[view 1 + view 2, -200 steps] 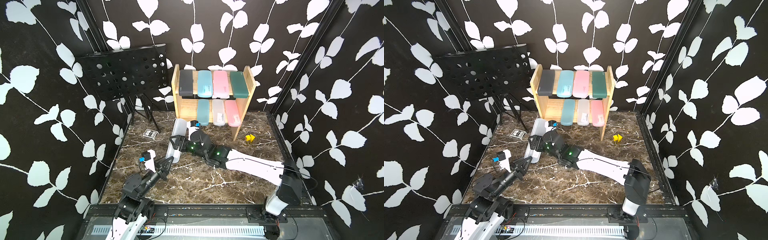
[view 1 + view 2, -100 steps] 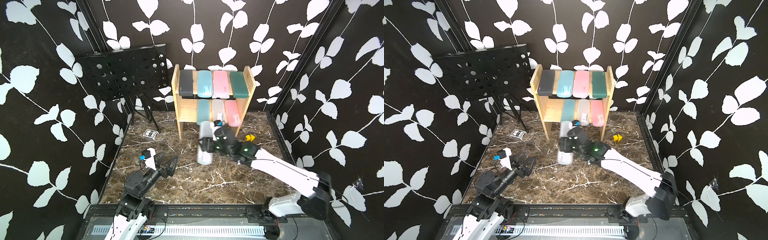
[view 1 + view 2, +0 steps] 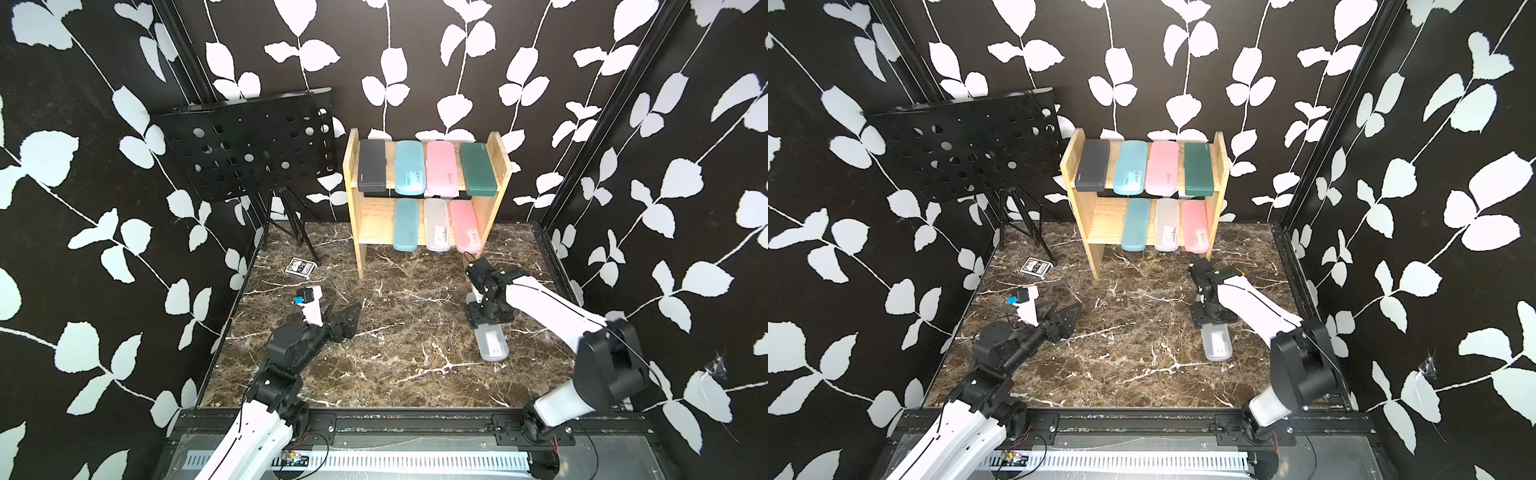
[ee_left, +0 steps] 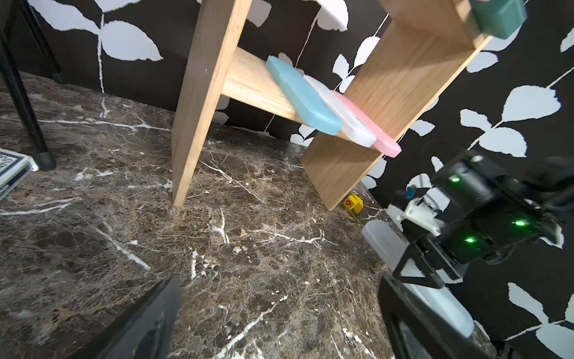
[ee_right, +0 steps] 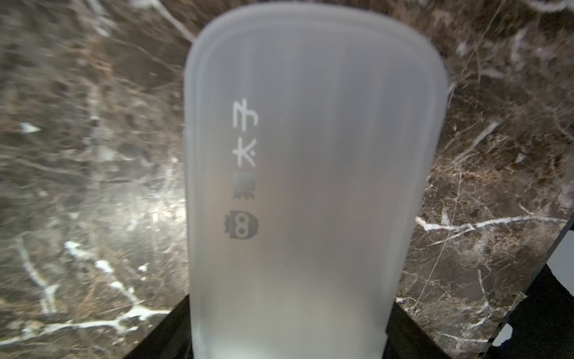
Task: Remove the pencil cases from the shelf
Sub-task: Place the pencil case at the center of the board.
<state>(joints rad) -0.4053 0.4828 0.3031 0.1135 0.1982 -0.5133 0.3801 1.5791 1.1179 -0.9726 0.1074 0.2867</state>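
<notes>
**Beside the shelf point(image 3: 498, 162), one case in my grip**

Near its right foot, my right gripper point(image 3: 489, 319) is clamped on a frosted clear case point(image 3: 492, 345) low over the marble floor point(image 3: 399, 332). Seven pencil cases point(image 3: 409, 172) sit racked, four above, three below. Before its left leg, my left gripper point(image 3: 342, 311) hangs, jaws spread wide.

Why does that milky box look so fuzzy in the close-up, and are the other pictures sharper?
Right wrist view: the frosted case fills the frame, soft, probably too near to focus; marble partly smeared. Left wrist view: shelf crisp, the left hand's fingers dark blurs. Both top views: sharp.
</notes>
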